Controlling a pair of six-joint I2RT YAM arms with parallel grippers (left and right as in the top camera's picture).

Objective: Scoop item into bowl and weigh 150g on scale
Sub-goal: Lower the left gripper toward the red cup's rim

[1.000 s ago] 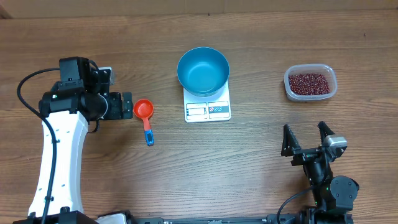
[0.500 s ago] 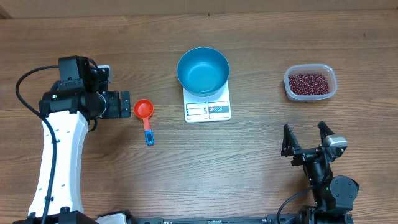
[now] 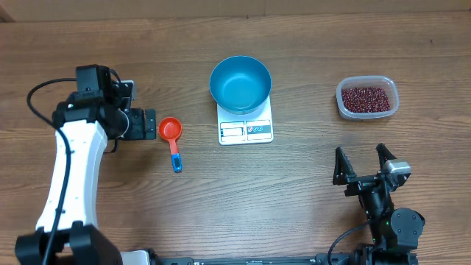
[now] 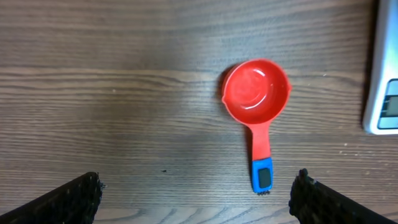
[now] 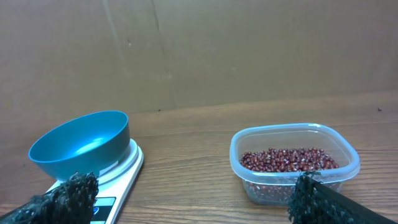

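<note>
Blue on white: keeps the bowl (image 3: 240, 83) on the scale (image 3: 246, 118), display (image 3: 232, 132) uncovered for reading, leaves the beans (image 3: 367, 98) in the clear tub (image 3: 343, 107) on the desk (image 3: 294, 191), poises the left gripper (image 4: 198, 186) beside the red scoop (image 4: 256, 93), jaws released and empty for the pickup, right gripper (image 3: 360, 156) likewise spread near the tub.

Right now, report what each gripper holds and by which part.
Nothing is held. The left gripper stands open beside the scoop, not touching it; the right gripper is open too, away from the beans.

White left arm (image 3: 70, 171), black cable (image 3: 31, 99), black right arm (image 3: 388, 205)
</note>
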